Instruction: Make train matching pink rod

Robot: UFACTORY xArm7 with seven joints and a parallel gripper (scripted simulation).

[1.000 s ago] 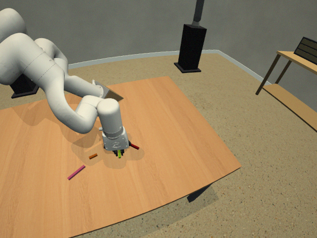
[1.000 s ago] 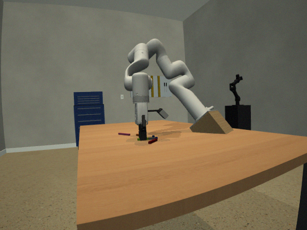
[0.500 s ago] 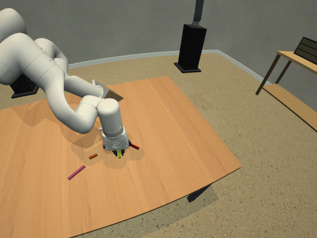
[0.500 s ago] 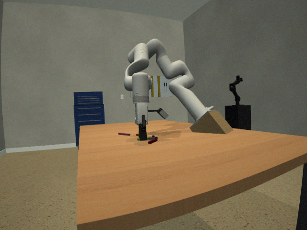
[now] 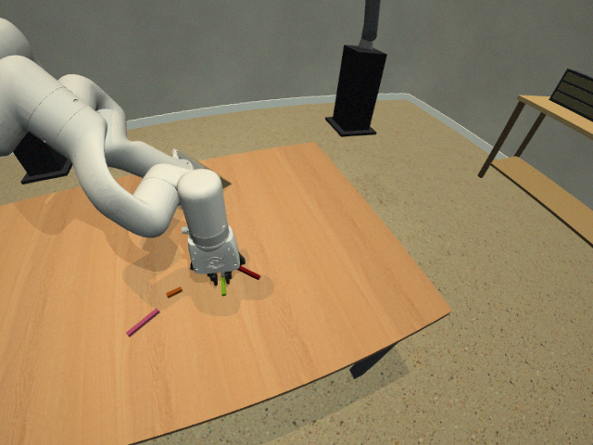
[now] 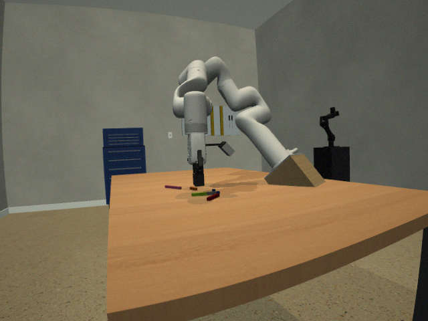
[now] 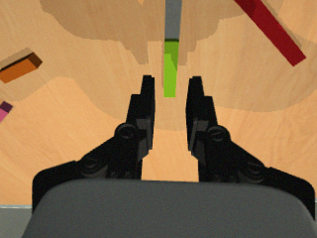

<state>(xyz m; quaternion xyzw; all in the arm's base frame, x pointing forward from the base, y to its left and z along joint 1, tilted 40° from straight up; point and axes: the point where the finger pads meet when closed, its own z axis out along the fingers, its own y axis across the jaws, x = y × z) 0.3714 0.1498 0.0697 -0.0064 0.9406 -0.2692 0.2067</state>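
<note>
The lime rod (image 7: 169, 69) lies flat on the table, end to end with the grey rod (image 7: 173, 20) beyond it, in one line. My gripper (image 7: 170, 92) hangs just above the lime rod's near end, fingers a little apart, with nothing between them. It also shows in the top view (image 5: 219, 276) and the exterior view (image 6: 198, 180). The lime rod (image 5: 223, 286) sticks out below the fingers there. The pink rod (image 5: 143, 322) lies apart at the front left. The orange rod (image 5: 173, 291) lies between it and the gripper.
The red rod (image 7: 269, 30) lies slanted to the right of the lime and grey rods, also seen in the top view (image 5: 249, 273). A small blue rod (image 6: 213, 190) shows behind them in the exterior view. The arm's wedge base (image 6: 293, 170) stands at the table's far side.
</note>
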